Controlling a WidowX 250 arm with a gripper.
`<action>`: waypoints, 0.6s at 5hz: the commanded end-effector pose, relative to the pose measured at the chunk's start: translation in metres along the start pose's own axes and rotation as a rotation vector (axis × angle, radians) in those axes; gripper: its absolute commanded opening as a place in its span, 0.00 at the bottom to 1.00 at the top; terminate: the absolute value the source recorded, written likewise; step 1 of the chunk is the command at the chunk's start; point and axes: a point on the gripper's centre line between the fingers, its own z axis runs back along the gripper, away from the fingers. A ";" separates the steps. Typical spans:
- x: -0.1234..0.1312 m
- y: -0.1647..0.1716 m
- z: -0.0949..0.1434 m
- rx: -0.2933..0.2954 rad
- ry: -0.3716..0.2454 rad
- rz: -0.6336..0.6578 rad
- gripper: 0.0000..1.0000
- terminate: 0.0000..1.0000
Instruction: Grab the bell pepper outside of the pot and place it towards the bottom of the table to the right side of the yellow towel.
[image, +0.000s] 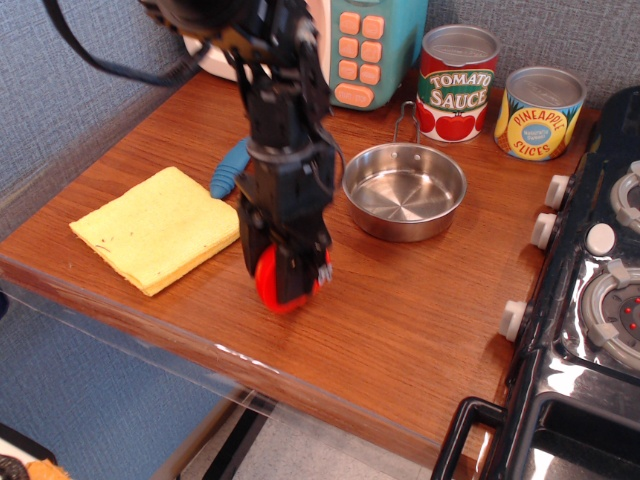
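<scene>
Pincer (285, 272), pointing straight down and clamped on the bell pepper (276, 287), holds it on edge low over the table (400, 310), just right of the yellow towel (158, 227) and near the front edge, so the release spot lies directly beneath.
</scene>
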 end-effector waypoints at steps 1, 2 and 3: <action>-0.002 -0.019 0.005 0.054 -0.014 -0.108 0.00 0.00; 0.000 -0.016 0.002 0.073 0.010 -0.082 1.00 0.00; -0.002 -0.014 0.009 0.087 -0.012 -0.079 1.00 0.00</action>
